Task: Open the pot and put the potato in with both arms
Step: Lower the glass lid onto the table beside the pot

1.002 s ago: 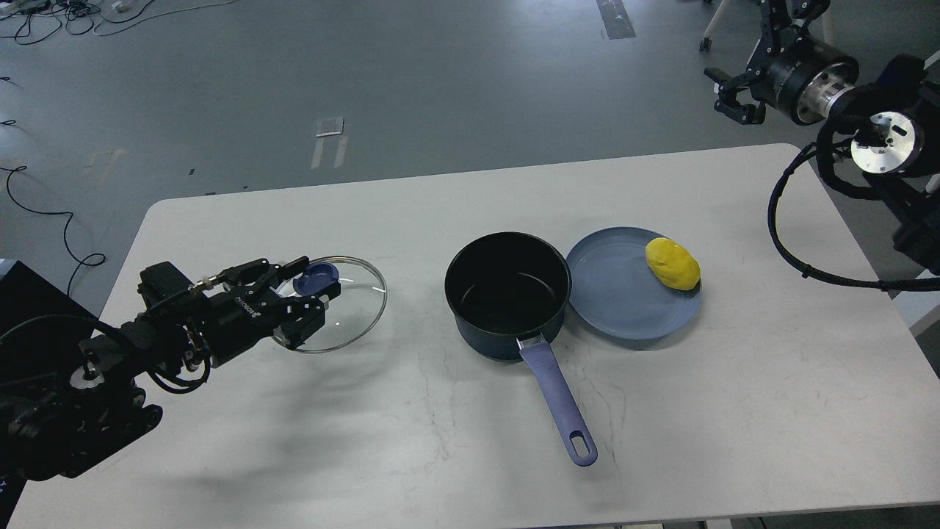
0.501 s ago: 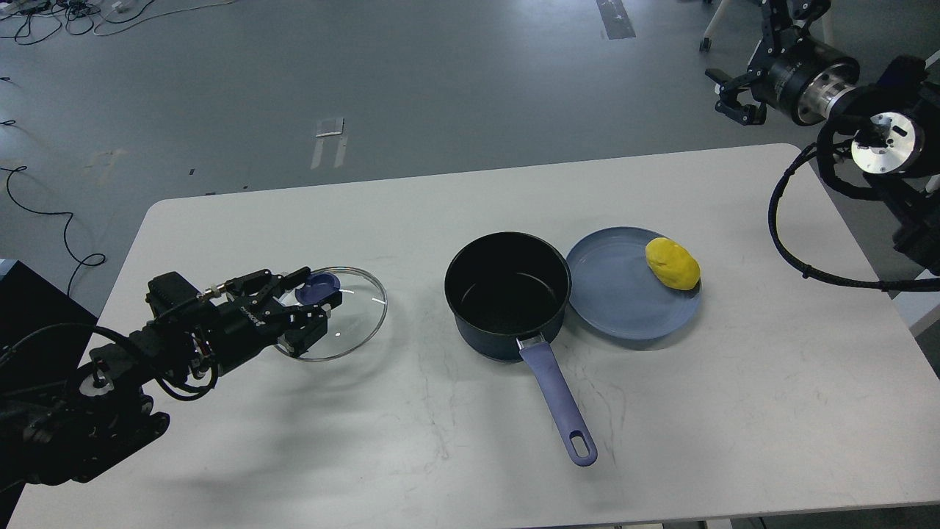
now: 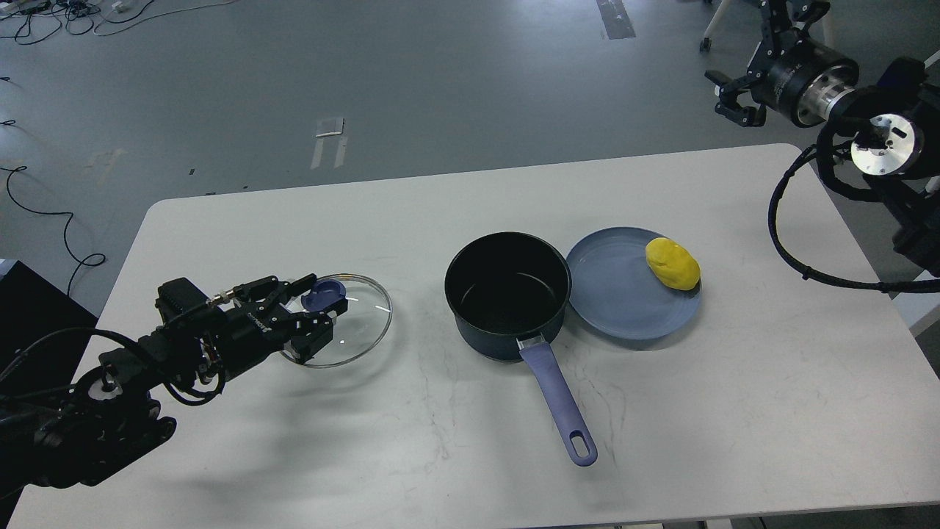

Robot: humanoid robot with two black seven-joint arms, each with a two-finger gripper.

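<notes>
— What's over on the left?

— The left gripper [image 3: 317, 303], low over the white table [image 3: 411, 441]. Its jaws stand around the blue knob [image 3: 324, 296] of the glass lid [image 3: 356, 327] — whether they press the knob or stand a little off it, I cannot tell. The lid lies well left of the pot.

— And the middle?

— The dark saucepan [image 3: 508, 294], uncovered, its blue handle [image 3: 559, 404] pointing toward the near edge.

— The potato?

— The yellow potato [image 3: 672, 263] lies on the far right part of the blue plate [image 3: 624, 308], which touches the pot's right side.

— The other arm?

— The right gripper [image 3: 732, 98] hangs beyond the table's far right corner, well apart from everything — its jaws stand wide open and empty.
</notes>
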